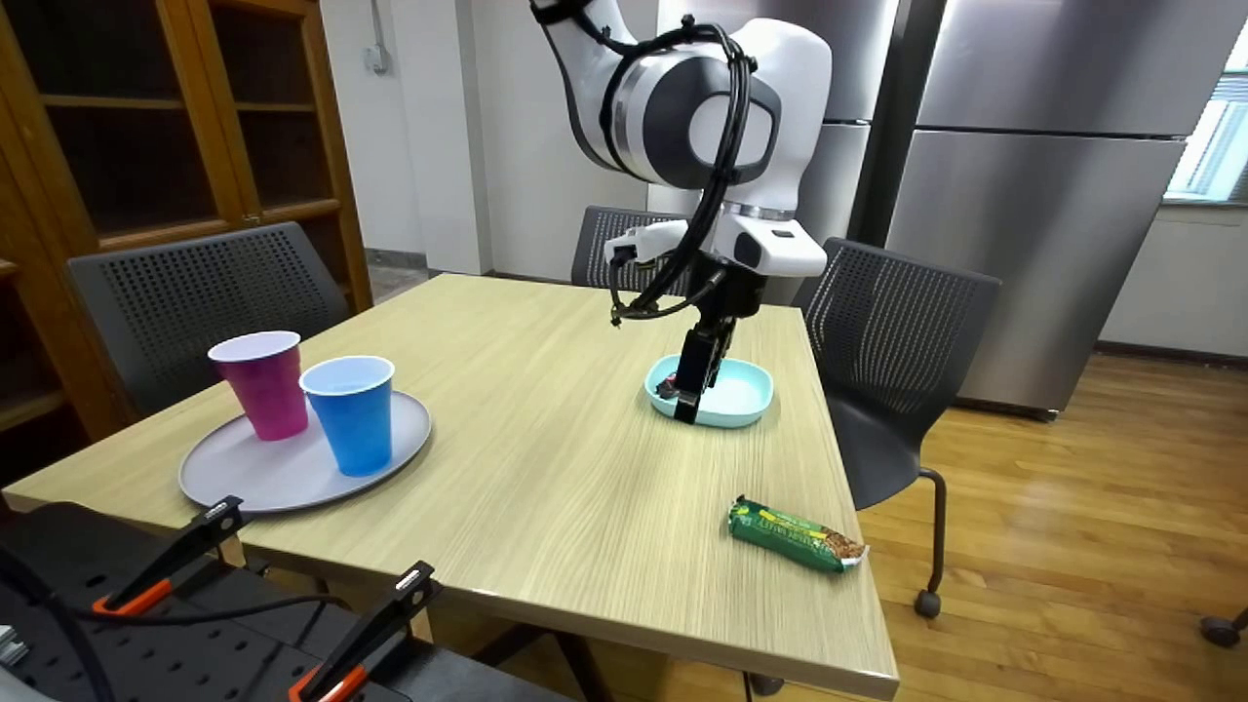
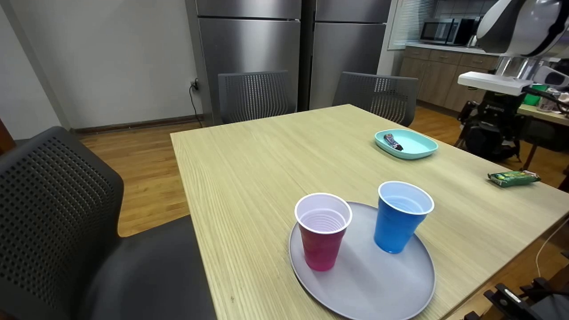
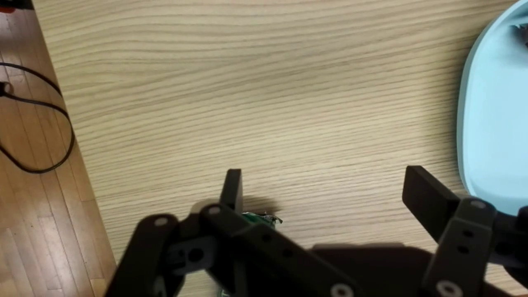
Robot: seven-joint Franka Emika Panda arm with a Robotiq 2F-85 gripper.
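My gripper is open and empty, pointing down above the wooden table. In the wrist view its two black fingers stand wide apart. A green wrapped bar lies on the table near the right edge; it also shows in an exterior view. In the wrist view the left finger hides most of the bar. A light turquoise dish stands beyond the right finger in the wrist view. A small dark wrapped bar lies in the dish, partly hidden behind the gripper in an exterior view.
A round grey plate holds a magenta cup and a blue cup, both upright. Dark chairs stand round the table. Black clamps are near its front edge. A cable lies over the floor.
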